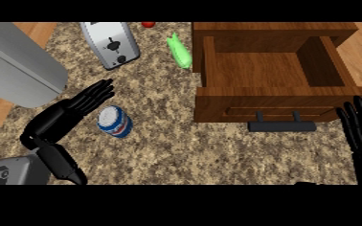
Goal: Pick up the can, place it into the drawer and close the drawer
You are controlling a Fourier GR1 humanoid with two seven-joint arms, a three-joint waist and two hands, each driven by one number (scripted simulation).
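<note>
A blue and white can (114, 121) stands on the speckled counter at lower left. My left hand (65, 115) lies just left of it, fingers straight and open, fingertips reaching past the can's top; whether it touches the can is unclear. The wooden drawer (268, 106) at right is pulled out and holds nothing, with a dark handle (281, 125) on its front. My right hand (351, 127) shows at the right edge beside the drawer front, fingers straight and pointing up.
A silver toaster (109, 44) sits at the back. A green object (180, 53) lies left of the drawer, and a small red object (148, 24) at the far edge. A grey rounded appliance (25, 72) fills the left side.
</note>
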